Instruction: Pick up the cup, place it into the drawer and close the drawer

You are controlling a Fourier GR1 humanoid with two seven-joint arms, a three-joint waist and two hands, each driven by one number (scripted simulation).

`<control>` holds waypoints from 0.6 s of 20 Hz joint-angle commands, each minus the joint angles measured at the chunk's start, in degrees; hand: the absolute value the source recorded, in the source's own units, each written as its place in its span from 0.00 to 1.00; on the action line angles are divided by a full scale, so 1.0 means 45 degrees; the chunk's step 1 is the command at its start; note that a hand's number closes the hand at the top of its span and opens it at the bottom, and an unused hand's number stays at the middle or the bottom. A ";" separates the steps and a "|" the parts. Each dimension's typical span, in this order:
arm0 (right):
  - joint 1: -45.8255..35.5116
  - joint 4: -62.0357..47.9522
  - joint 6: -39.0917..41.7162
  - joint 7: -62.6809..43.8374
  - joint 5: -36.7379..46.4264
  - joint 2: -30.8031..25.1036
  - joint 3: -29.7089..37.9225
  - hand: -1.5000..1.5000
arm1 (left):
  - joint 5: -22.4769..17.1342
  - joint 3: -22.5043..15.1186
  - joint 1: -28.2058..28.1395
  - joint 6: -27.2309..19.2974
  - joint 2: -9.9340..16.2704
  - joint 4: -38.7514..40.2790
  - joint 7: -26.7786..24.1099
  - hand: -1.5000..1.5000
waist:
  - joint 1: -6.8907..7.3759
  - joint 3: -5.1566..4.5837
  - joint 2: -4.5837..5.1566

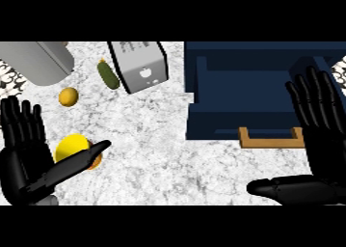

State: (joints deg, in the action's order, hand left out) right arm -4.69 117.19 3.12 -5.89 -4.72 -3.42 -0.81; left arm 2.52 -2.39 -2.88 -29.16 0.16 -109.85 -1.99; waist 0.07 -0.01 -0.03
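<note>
A yellow cup (73, 146) with an orange base stands on the marbled counter at the lower left. My left hand (24, 149) is open right beside it, fingers straight up, thumb stretched across the cup's lower right side. The dark blue drawer (236, 120) is pulled open at the right, with a wooden handle (269, 140) on its front. My right hand (325, 130) is open at the far right, fingers up over the drawer's right side, thumb pointing left below the handle.
A grey and white box with an apple on it stands at the back centre, a green cucumber (108, 75) to its left. A grey appliance (36, 60) fills the back left corner. An orange fruit (68, 96) lies beyond the cup.
</note>
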 commanded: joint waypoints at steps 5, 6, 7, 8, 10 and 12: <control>-0.0703 -0.0407 0.0251 -0.0358 -0.0400 -0.0386 0.0711 0.00 | -0.1078 0.1003 -0.0702 0.0455 0.0341 0.0853 -0.0664 0.00 | 0.0021 0.0001 0.0004; 0.0968 0.1127 0.0264 -0.0084 0.0017 0.0044 -0.0297 0.00 | -0.1038 0.0485 -0.1458 0.0210 -0.0023 0.1223 -0.1594 0.00 | -0.0022 -0.0001 -0.0010; -0.0677 -0.0184 0.0228 -0.0398 -0.0328 -0.0320 0.0526 0.00 | -0.1295 0.1046 -0.1909 0.0617 0.0275 0.0548 -0.1302 0.00 | 0.0061 0.0000 -0.0001; 0.0749 0.0877 0.0068 0.0013 0.0264 0.0323 -0.0559 0.00 | -0.0948 0.0677 -0.1257 0.0114 -0.0025 0.1317 -0.1561 0.00 | -0.0013 0.0001 -0.0004; -0.0146 0.0238 0.0545 -0.0523 -0.0779 -0.0539 0.0900 0.00 | -0.1294 0.0137 -0.1546 -0.0348 -0.0027 0.1642 -0.2094 0.00 | -0.0002 0.0000 0.0001; -0.0274 -0.0060 0.0399 -0.0265 -0.0528 -0.0353 0.0714 0.00 | -0.2037 0.1305 -0.1497 0.0483 -0.0029 0.2952 -0.3219 0.00 | 0.0005 -0.0003 0.0009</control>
State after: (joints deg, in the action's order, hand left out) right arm -4.89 118.42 4.31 -7.58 -6.29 -4.29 0.81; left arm -3.20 1.44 -8.54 -28.22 0.53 -102.85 -9.74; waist 0.09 -0.01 -0.03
